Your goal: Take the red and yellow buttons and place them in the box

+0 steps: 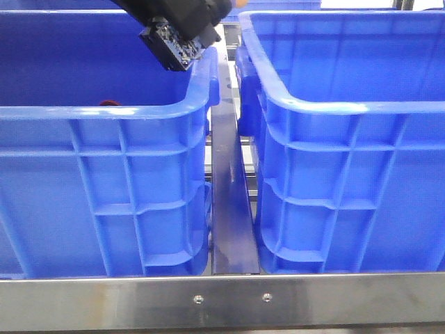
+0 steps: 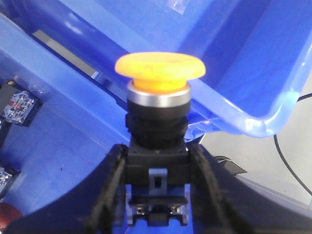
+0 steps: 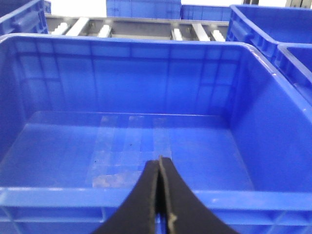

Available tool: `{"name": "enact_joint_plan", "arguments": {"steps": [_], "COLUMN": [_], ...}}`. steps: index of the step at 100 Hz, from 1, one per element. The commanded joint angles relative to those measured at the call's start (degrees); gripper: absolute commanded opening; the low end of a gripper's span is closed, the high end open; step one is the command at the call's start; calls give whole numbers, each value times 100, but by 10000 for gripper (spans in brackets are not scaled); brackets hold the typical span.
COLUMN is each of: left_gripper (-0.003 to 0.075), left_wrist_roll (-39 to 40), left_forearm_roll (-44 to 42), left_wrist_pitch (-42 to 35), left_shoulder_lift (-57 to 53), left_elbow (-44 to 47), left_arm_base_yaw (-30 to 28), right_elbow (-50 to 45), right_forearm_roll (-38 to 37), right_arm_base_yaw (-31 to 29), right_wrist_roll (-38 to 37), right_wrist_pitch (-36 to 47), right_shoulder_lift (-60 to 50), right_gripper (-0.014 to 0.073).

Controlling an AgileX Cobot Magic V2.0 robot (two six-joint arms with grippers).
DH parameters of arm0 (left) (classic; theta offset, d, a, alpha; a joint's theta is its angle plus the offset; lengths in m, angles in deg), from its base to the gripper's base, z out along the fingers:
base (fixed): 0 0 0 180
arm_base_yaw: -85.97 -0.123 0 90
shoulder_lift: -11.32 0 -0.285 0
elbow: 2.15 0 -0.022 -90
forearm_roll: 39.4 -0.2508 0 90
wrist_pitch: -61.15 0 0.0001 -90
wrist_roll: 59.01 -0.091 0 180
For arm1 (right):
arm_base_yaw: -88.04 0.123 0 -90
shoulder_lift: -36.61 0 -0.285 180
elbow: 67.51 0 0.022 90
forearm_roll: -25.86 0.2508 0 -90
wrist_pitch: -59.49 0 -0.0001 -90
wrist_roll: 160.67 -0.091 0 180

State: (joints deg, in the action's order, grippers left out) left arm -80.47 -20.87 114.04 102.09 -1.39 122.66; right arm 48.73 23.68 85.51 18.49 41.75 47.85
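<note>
Left end effector [image 2: 157, 195]: clamped on the black body of the yellow button [image 2: 159, 73], one dark finger [image 2: 109, 190] on each side; the orange-yellow domed cap and its silvery collar stand clear above the fingertips.
Left end effector, front view: the arm enters from the top edge and hangs over the far right corner of the left crate [image 1: 104, 132], with a black contact block [image 1: 174, 43] just above that crate's rim, close to the gap between the two crates.
Yellow button: held up in the air, upright in the fingers; the left wrist view sees blue crate floor under it and a rolled blue rim behind it.
Red button [image 1: 108, 104]: only a thin dark red sliver shows, peeping over the near rim of the left crate, so it lies inside that crate; the left wrist view catches a dark red curve at the picture's corner, on the crate floor.
Other parts in the left crate: small switch blocks [image 2: 18, 105] with grey and red marks lie on the floor, apart from the held button.
Right end effector [image 3: 160, 195]: fingers pressed together with nothing between them, poised above the near rim of the box [image 3: 146, 204].
Box: the right crate in the front view, its floor showing pale scuffed patches.
Between the crates: a dark metal divider [image 1: 229, 202] running away from the camera.
Worktop [image 1: 222, 303]: a brushed metal front rail with two screws.
</note>
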Motion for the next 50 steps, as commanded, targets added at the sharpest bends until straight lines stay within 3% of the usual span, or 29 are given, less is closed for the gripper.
{"name": "enact_joint_plan", "arguments": {"steps": [1,31,38,50], "left_gripper": [50,50,50,50], "left_wrist_roll": [6,6,6,6], "left_forearm_roll": [188,200,200,200], "left_wrist_pitch": [-272,-272,-272,-272], "left_shoulder_lift": [-224,-224,-224,-224], "left_elbow": [-154,-154,-154,-154], "left_arm_base_yaw": [42,42,42,42], "right_elbow": [522,1813,2073,2453], "right_forearm_roll": [-41,-35,-35,-35], "right_arm_base_yaw": [13,13,13,13], "right_wrist_roll": [3,3,3,3], "right_wrist_pitch": [84,-604,-618,-731], "right_shoulder_lift": [486,2286,2684,3278], "right_gripper": [-102,-83,0,275]}}
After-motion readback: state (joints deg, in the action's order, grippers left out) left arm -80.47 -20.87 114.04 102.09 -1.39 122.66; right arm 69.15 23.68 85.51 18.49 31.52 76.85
